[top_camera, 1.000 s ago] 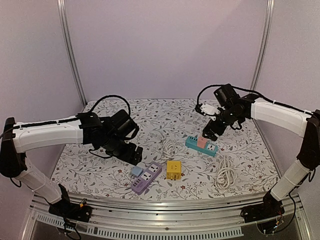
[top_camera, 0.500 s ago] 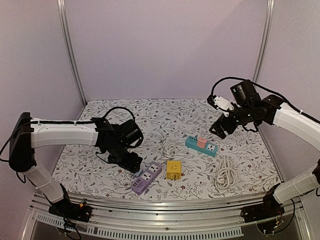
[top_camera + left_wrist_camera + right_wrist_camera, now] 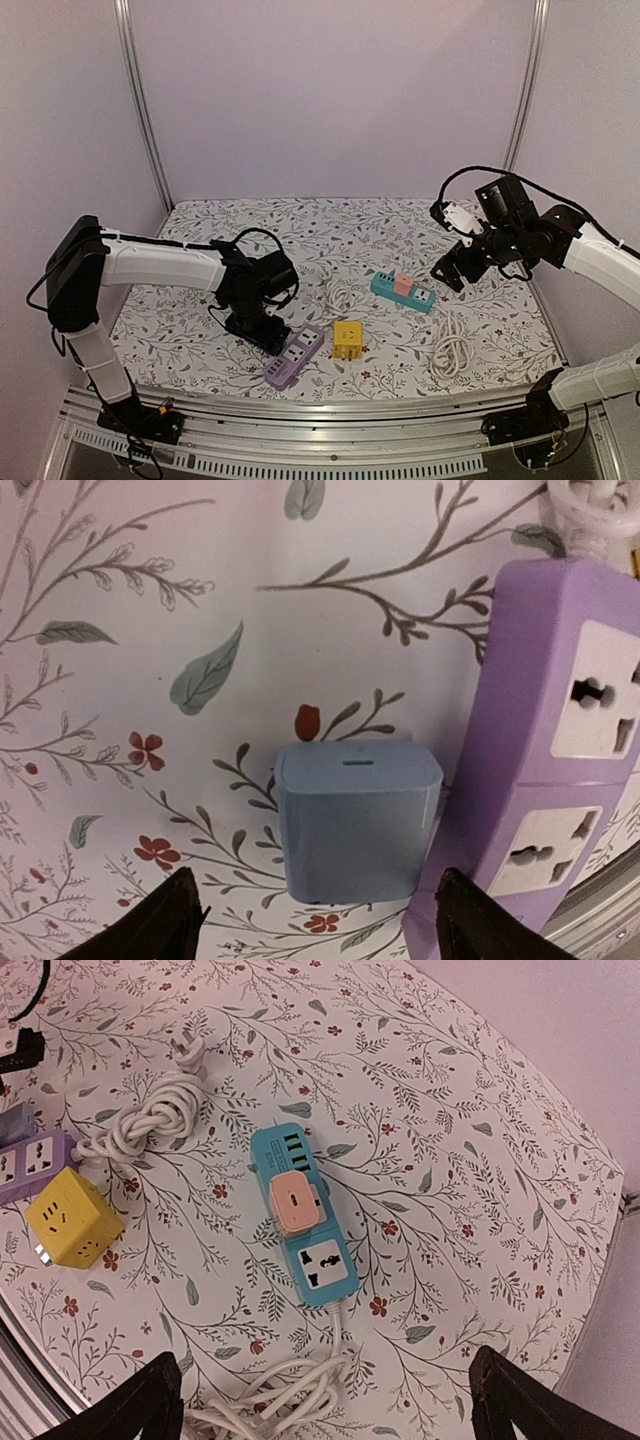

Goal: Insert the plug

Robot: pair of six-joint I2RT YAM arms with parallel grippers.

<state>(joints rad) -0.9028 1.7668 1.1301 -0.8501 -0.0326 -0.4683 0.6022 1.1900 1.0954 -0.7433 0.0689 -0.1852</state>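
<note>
The flowered table [image 3: 400,230] filled the lower half of the top view. The left arm [image 3: 160,262] reached to the lower centre of that view, with the left tool [image 3: 320,925] low over the table. At the right of the frame the right tool [image 3: 452,272] hung above the teal power strip [image 3: 300,1215], jaws spread wide and empty. That strip already carried a pink plug [image 3: 293,1203].

In the left wrist view the purple power strip [image 3: 560,740] ran down the right side with two free sockets showing. The blue plug [image 3: 355,820] lay on the table at lower centre, right beside the strip; its pins could not be seen. The left tool stood open, one fingertip on each side of the plug and neither touching it.

The step in hand appeared to be grasping the blue plug. The fingertip [image 3: 480,925] at the lower right sat over the strip's edge, so a careless close could have pinched or shoved the strip. The tool probably needed to settle squarely on the plug's flat sides, close evenly, then lift straight up before turning toward a socket.
</note>
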